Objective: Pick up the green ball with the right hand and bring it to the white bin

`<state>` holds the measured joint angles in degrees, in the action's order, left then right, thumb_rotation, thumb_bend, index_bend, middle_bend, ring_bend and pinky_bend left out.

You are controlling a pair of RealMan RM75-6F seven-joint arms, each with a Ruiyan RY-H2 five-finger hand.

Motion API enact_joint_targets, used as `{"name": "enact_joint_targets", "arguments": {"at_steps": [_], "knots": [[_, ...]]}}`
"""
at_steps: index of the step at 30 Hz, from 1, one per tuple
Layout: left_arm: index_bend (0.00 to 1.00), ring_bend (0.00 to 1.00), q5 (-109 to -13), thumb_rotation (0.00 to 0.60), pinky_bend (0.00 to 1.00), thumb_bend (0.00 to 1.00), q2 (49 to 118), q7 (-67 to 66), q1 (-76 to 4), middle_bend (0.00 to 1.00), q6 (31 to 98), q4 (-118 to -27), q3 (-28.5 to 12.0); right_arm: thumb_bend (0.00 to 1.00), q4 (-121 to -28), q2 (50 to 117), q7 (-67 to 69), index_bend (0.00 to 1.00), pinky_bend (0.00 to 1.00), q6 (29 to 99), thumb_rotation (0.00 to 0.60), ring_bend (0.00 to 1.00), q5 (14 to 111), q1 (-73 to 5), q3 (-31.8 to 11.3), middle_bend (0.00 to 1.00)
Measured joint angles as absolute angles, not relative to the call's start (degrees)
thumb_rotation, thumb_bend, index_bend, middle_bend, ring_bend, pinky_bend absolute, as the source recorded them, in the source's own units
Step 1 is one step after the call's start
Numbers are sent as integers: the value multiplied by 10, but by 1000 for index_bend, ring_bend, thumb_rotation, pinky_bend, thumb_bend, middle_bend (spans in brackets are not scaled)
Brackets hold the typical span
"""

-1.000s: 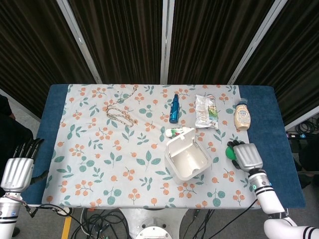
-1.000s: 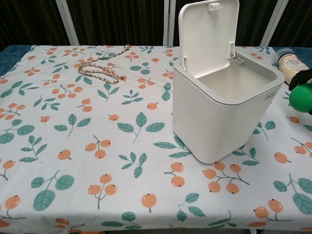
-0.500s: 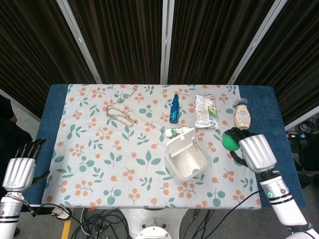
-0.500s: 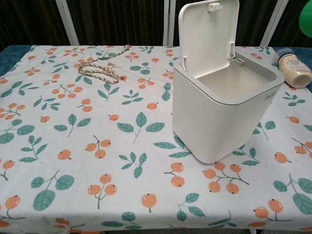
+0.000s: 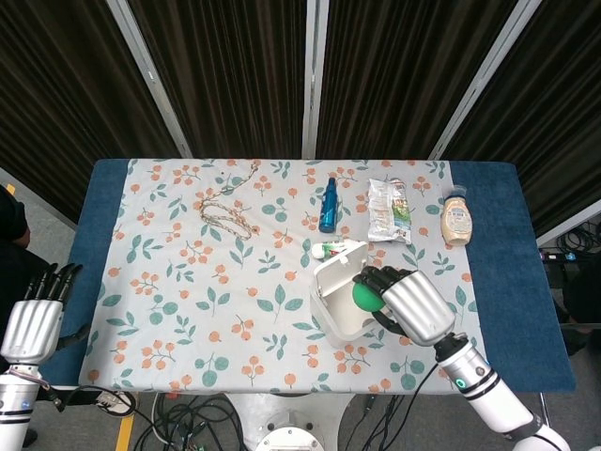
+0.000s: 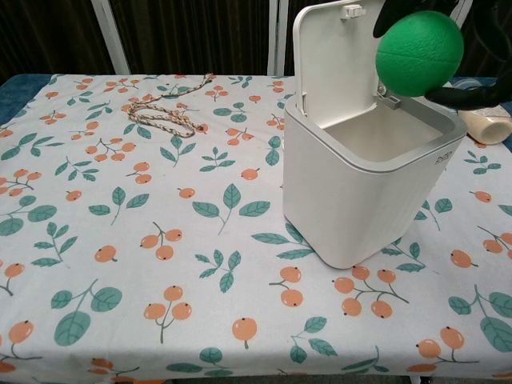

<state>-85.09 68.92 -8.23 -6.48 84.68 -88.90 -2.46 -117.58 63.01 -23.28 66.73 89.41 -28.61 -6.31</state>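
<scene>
My right hand [image 5: 406,303] grips the green ball [image 5: 365,295] and holds it over the open white bin [image 5: 340,310]. In the chest view the green ball [image 6: 419,54] hangs above the bin's opening, in front of the raised lid [image 6: 340,56], with dark fingers [image 6: 472,94] curled around it. The white bin [image 6: 360,188] stands upright on the cloth, and nothing shows inside it. My left hand [image 5: 36,319] hangs off the table's left edge with its fingers straight and nothing in them.
On the flowered tablecloth [image 5: 216,291] lie a coiled rope [image 5: 225,216], a blue bottle [image 5: 327,205], a snack packet [image 5: 388,210], a mayonnaise bottle [image 5: 455,219] and a small white-green tube [image 5: 329,249] just behind the bin.
My right hand has carried the green ball leftward from the table's right side to above the bin's opening. The left hand has barely moved.
</scene>
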Motion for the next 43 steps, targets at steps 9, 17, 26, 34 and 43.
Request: {"name": "enact_joint_targets", "arguments": {"at_steps": [9,17,26,34,43], "knots": [[89,35,-852,600,132,156,687,-80,-65,100,849,-891,-26,60,-1164,634,-225,212,453,666,600,246,890,-288,-63,286],[89,35,-856,600,133,156,687,-81,-62,100,853,-892,-24,40,-1151,634,-210,138,434,668,600,218,887,-284,-58,257],[90,35,-862,600,133,156,685,-78,-58,100,862,-892,-23,54,-1139,602,-161,165,433,752,600,222,928,-239,-50,303],[97,35,-868,600,133,156,681,-71,-54,100,875,-894,-24,53,-991,609,-33,184,307,860,600,120,948,-177,-40,251],[92,35,-887,600,133,156,682,-67,-49,100,894,-894,-22,42,-891,614,-33,0,0,837,600,0,809,-101,-19,0]]}}
